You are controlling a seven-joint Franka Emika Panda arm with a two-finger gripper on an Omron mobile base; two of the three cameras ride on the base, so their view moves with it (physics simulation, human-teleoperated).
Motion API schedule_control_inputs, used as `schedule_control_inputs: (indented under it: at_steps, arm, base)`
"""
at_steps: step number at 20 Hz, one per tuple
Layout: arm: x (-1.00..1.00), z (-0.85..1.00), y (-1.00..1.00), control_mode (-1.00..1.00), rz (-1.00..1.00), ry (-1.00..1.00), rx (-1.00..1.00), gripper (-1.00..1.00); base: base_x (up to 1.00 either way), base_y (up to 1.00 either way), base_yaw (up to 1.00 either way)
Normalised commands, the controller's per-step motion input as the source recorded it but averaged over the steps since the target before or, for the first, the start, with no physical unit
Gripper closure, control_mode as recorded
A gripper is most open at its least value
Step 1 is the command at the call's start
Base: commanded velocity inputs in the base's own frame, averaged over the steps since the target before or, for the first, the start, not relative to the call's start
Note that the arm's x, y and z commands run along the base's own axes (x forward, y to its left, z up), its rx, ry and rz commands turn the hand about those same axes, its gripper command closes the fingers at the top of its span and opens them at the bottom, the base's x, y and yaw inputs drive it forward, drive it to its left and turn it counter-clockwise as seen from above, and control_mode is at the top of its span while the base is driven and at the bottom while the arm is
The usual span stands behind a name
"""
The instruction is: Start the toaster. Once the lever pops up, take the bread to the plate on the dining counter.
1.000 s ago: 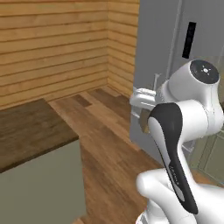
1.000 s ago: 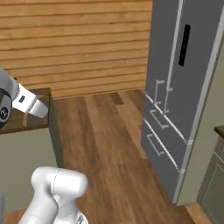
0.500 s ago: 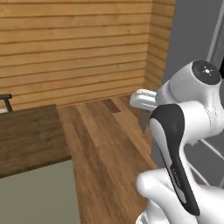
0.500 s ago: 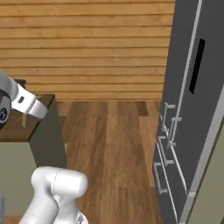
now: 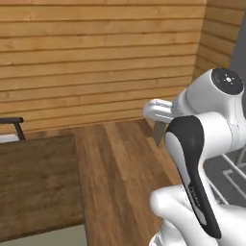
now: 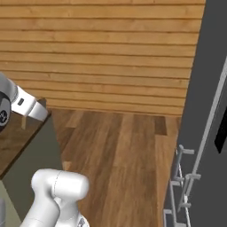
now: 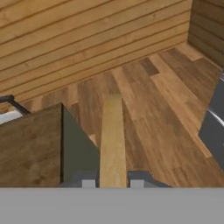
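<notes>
The bread (image 7: pixel 112 140) is a tan slice seen edge-on, running away from the hand between the two dark fingertips. My gripper (image 7: pixel 112 180) is shut on the bread and holds it above the wooden floor. In the left base view the gripper (image 5: pixel 159 127) hangs from the white hand just right of the dining counter (image 5: pixel 38 182), a dark-brown plank top on a pale base. The counter's corner (image 7: pixel 30 148) lies left of the bread in the hand view. Toaster and plate are out of view.
A black-framed chair (image 5: pixel 13 123) stands at the counter's far side. A tall grey fridge (image 6: pixel 206 111) with drawer handles fills the right. Wood-plank wall (image 5: pixel 96 57) ahead, open wooden floor (image 6: pixel 128 155) between counter and fridge.
The whole picture has swung: the base has turned, so the fridge slid off to the right and the dining counter came in on the left. The grip on the bread is unchanged.
</notes>
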Motion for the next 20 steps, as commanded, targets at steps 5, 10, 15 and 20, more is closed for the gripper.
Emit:
schedule_control_inputs:
  at_steps: [5,10,15,20]
  arm:
    - [0.0,0.0,0.0,1.0,0.0,0.0,0.0,1.0]
    - [0.0,0.0,0.0,1.0,0.0,0.0,0.0,1.0]
    - [0.0,0.0,0.0,1.0,0.0,0.0,0.0,1.0]
    - [0.0,0.0,0.0,1.0,0.0,0.0,0.0,1.0]
  base:
    - [1.0,-0.28,0.27]
    - [1.0,-0.31,0.28]
    - [1.0,-0.33,0.3]
    - [1.0,-0.36,0.33]
